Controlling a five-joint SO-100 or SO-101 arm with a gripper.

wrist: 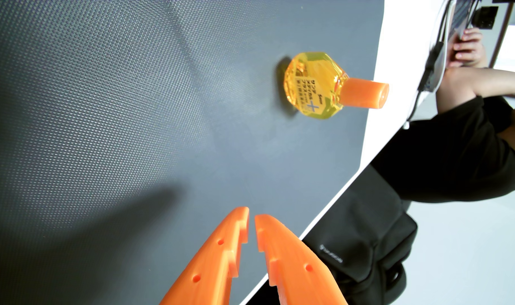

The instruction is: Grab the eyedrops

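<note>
- An orange two-finger gripper [251, 217] is seen entering the wrist view from the bottom edge, its toothed fingers [221, 258] angled up toward the middle of the picture
- The jaws are drawn nearly together, with only a narrow slit left between the tips, and nothing is held between them
- The eyedrops [315, 85], a small faceted bottle of clear yellow liquid, are found in the upper right part of the view, well apart from the gripper
- The bottle is set on a dark grey textured mat [118, 102]; in this view its body lies to the left and its orange cap [364, 93] points to the right, toward the mat's edge
- A label with dark print and a blue cross is carried on the face of the bottle turned to the camera; the print is too small to be read
- A soft shadow of the arm is cast on the mat to the left of the gripper
- A white tabletop [397, 58] is seen as a strip past the right edge of the mat
- A black bag [364, 234] is placed beyond the tabletop's edge at lower right
- A person in a black garment [455, 152] is seen at the right, with a hand [467, 48] raised near the top corner
</note>
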